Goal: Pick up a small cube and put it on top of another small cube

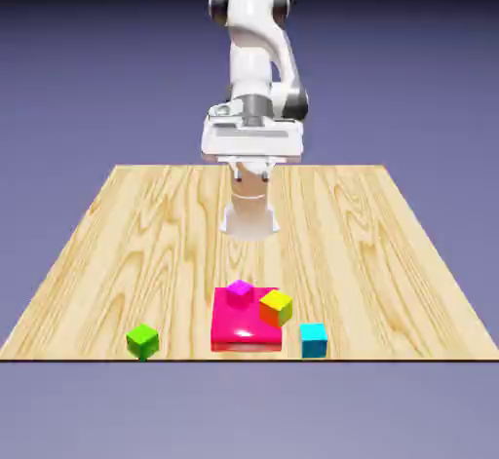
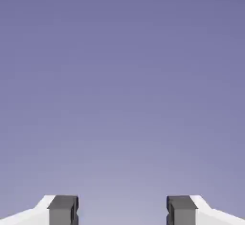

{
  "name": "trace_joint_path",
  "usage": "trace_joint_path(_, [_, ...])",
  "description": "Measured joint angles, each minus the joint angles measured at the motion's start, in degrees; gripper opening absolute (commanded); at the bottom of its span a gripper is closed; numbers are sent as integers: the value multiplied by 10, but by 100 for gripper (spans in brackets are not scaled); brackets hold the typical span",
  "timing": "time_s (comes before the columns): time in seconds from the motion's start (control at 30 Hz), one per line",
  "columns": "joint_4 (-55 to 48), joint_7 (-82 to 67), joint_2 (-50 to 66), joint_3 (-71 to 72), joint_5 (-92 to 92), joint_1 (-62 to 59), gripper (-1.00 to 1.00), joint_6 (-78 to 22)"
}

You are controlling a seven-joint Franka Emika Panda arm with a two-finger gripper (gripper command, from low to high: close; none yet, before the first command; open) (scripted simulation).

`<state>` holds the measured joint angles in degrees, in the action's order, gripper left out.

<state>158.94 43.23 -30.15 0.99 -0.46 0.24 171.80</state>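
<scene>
Several small cubes lie near the table's front edge. A green cube (image 1: pixel 142 340) sits alone at the exterior view's left, and a cyan cube (image 1: pixel 313 339) at the right. A small magenta cube (image 1: pixel 240 292) rests on the back of a wide, flat pink block (image 1: pixel 244 330). A yellow cube (image 1: pixel 276 307) sits at that block's right edge. My gripper (image 1: pixel 250 163) hangs high over the far part of the table, well away from all of them. In the hand view the gripper (image 2: pixel 122 210) is open, with only the backdrop between its fingertips (image 2: pixel 63 209).
The wooden table (image 1: pixel 146 233) stretches from the robot's base (image 1: pixel 249 218) at the far side to the cubes at the front. The hand view shows no table and no cubes.
</scene>
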Motion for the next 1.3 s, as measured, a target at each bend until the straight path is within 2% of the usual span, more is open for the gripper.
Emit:
trace_joint_path(1.1, [-564,210,685,271,-125,-122,0,-604])
trace_joint_path(1.17, [-571,213,694,274,-127,-124,0,-612])
trace_joint_path(1.27, [-535,225,735,257,-148,-116,0,-538])
trace_joint_path(1.3, [-531,226,739,255,-150,-116,-100,-531])
